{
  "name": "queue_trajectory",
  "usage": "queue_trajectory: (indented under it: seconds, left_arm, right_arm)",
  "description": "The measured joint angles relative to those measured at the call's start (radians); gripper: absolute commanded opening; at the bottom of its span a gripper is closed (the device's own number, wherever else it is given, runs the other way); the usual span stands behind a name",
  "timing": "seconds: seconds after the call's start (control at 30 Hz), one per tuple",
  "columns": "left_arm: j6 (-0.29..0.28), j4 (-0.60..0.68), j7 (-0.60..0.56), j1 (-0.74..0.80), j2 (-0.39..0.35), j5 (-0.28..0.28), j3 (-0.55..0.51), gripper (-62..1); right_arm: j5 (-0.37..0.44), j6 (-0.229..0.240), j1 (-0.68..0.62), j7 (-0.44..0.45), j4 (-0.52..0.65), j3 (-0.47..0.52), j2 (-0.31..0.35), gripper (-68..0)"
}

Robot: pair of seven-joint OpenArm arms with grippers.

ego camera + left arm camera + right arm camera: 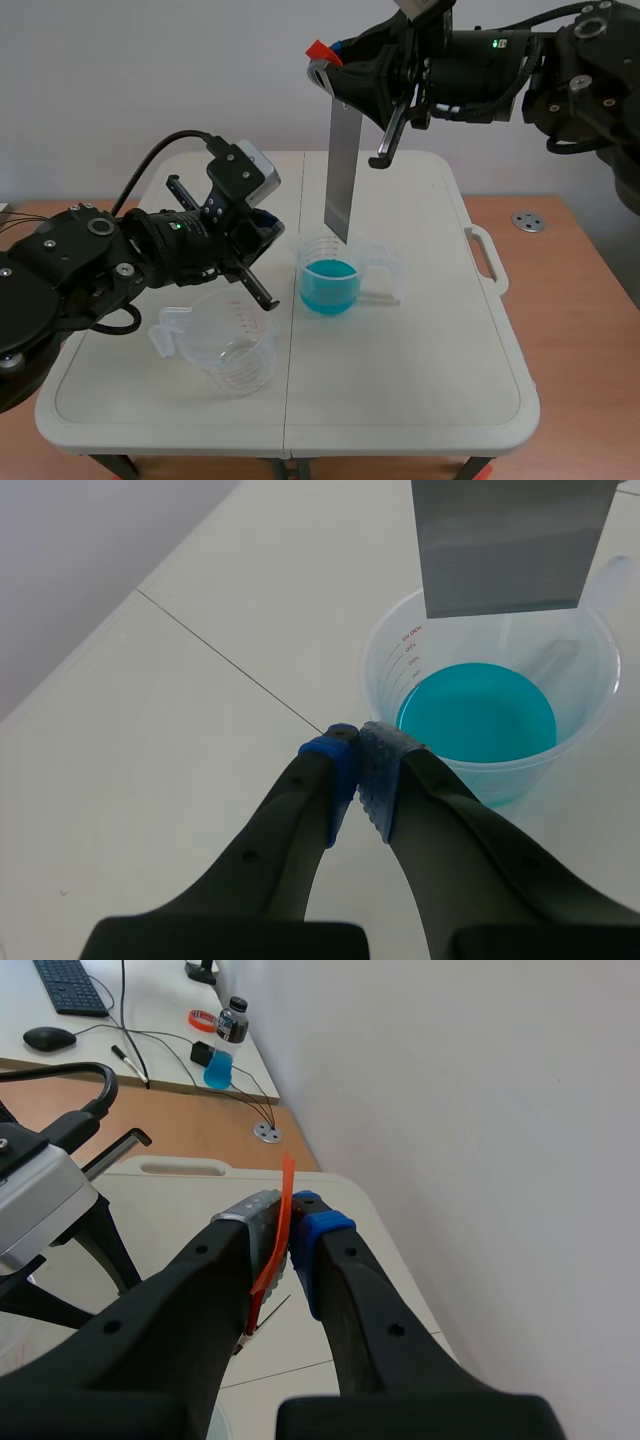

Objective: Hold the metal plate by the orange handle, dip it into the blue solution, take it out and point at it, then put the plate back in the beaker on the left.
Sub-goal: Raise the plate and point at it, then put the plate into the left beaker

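My right tool is raised high over the far half of the tabletop. Its two pads are clamped on the orange handle, a thin strip that stands up between them. The metal plate hangs from that handle, nearly upright, with its long side running down toward the measuring beaker.

In the left wrist view the plate's lower edge is over the beaker's mouth and clear of the blue solution. The solution fills only the bottom part of the beaker. This beaker is clear plastic with red graduation marks on its wall, and it stands near the middle of the tabletop, just past the centre seam.

My left tool has its fingers together with nothing between them, the blue pad against the grey one. The tips are just beside the near wall of the measuring beaker and aim toward it and the plate above. I cannot tell whether they touch the wall.

The empty beaker, also clear plastic with a handle, stands on the near left part of the tabletop. It sits below my left arm and well apart from the plate.

Beyond the tabletop, the right wrist view shows a white desk carrying a keyboard, a mouse and a small bottle with blue liquid in it.
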Motion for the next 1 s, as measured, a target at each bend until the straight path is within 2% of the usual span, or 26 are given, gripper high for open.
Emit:
queue_trajectory:
  seconds: [0.1,0.17,0.3,0.47,0.67,0.73,0.8,0.9,1.0]
  left_arm:
    - [0.011,0.016,0.0,0.003,-0.033,-0.071,0.001,-57.9]
    - [0.053,0.055,0.0,0.012,-0.092,-0.123,0.005,-57.9]
    - [0.113,0.163,-0.001,0.054,-0.265,-0.229,-0.014,-57.9]
    - [0.168,0.25,-0.003,0.167,-0.5,-0.347,-0.095,-57.9]
    - [0.319,0.251,-0.03,0.385,-0.72,-0.463,-0.235,-57.9]
    - [0.376,0.248,-0.029,0.481,-0.766,-0.492,-0.288,-57.9]
    - [0.432,0.241,-0.03,0.585,-0.794,-0.497,-0.333,-57.9]
    - [0.502,0.214,-0.031,0.723,-0.795,-0.497,-0.38,-57.9]
    - [0.539,0.167,-0.071,0.845,-0.79,-0.497,-0.388,-57.9]
  right_arm:
    - [0.0,0.0,0.0,0.0,0.0,0.0,0.0,-66.2]
    - [0.0,0.0,0.0,-0.001,0.0,0.0,0.0,-66.2]
    - [0.0,0.0,0.0,-0.003,0.0,0.0,0.0,-66.2]
    - [0.0,0.0,0.0,0.004,0.0,0.0,0.0,-66.2]
    - [0.0,0.0,0.0,0.02,0.0,0.0,0.0,-66.2]
    - [0.0,0.0,0.0,0.022,0.0,0.0,0.0,-66.2]
    - [0.0,0.0,0.001,0.023,0.0,0.0,0.0,-66.2]
    - [0.0,0.0,0.01,0.03,0.0,0.0,0.0,-66.2]
    - [0.0,0.0,0.029,0.042,0.0,-0.01,0.001,-66.2]
